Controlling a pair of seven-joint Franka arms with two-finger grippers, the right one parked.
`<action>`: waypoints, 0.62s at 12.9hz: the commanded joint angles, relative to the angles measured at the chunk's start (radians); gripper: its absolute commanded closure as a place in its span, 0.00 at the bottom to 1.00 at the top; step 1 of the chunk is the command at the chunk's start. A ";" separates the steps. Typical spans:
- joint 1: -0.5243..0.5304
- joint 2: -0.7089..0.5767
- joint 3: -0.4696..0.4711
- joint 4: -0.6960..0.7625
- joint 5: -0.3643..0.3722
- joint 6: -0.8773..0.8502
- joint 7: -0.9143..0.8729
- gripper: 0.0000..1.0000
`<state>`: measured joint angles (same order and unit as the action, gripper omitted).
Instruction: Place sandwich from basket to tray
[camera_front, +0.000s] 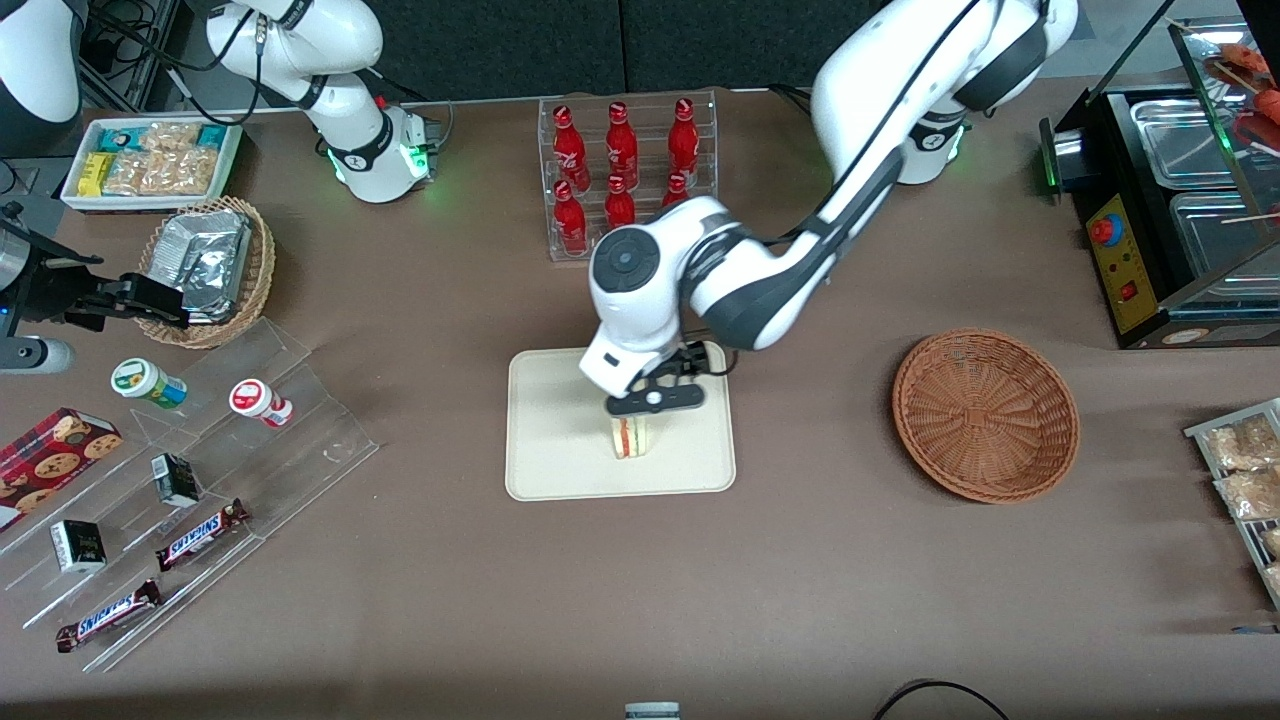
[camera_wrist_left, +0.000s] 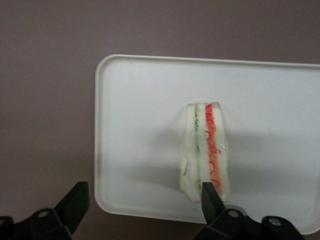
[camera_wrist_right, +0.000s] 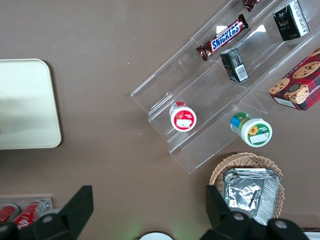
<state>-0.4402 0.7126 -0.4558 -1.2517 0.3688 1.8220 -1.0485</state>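
White sandwich (camera_wrist_left: 204, 152) on tray (camera_wrist_left: 135, 125), end effector (camera_wrist_left: 145, 200) prob. open above.

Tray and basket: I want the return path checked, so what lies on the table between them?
Nothing: in the front view only bare brown tabletop separates the tray from the basket. The gripper hangs open over the sandwich.

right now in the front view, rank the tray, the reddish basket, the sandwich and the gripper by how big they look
1. tray
2. basket, slightly smaller than the tray
3. gripper, open above the sandwich; it sits nearer the camera, so its rank is unsure
4. sandwich, resting on the tray
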 joint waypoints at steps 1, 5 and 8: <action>0.099 -0.151 -0.003 -0.064 -0.094 -0.119 0.077 0.01; 0.340 -0.379 -0.003 -0.167 -0.250 -0.254 0.434 0.01; 0.477 -0.467 -0.003 -0.209 -0.303 -0.308 0.629 0.01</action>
<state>-0.0305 0.3226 -0.4508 -1.3783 0.1026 1.5164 -0.5125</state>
